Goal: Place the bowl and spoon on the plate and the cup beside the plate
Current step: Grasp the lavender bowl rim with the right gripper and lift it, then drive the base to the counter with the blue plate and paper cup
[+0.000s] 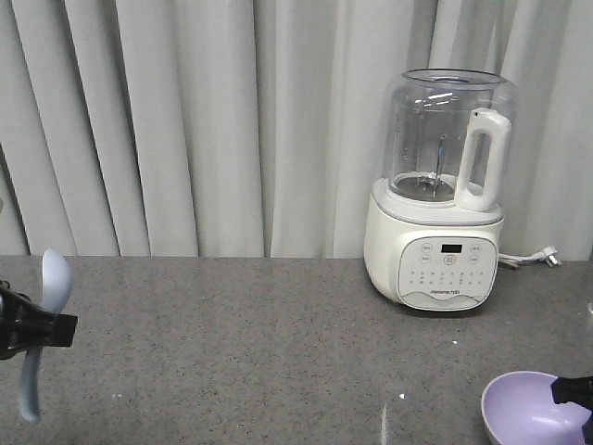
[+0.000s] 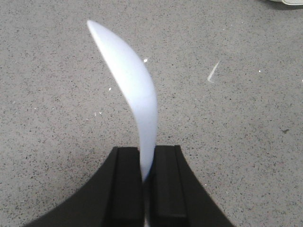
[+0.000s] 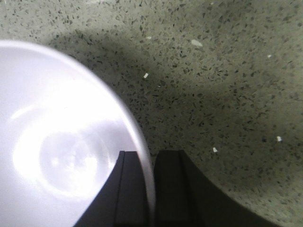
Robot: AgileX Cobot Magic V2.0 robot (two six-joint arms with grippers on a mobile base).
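The pale blue-white spoon (image 1: 42, 329) hangs upright at the far left above the counter, scoop up, pinched by my left gripper (image 1: 42, 336). The left wrist view shows the spoon (image 2: 130, 80) rising from between the two black fingers (image 2: 128, 182), which are shut on its lower part. At the bottom right the lavender bowl (image 1: 526, 408) is held at its rim by my right gripper (image 1: 567, 391). From the right wrist, the bowl (image 3: 61, 142) fills the left side, its rim clamped between the fingers (image 3: 170, 184). The plate and the cup are out of view.
A cream blender (image 1: 440, 199) with a clear jug stands at the back right, its cord (image 1: 528, 260) trailing right. Grey speckled counter (image 1: 241, 343) spreads between the arms. Pale curtains (image 1: 185, 120) hang behind.
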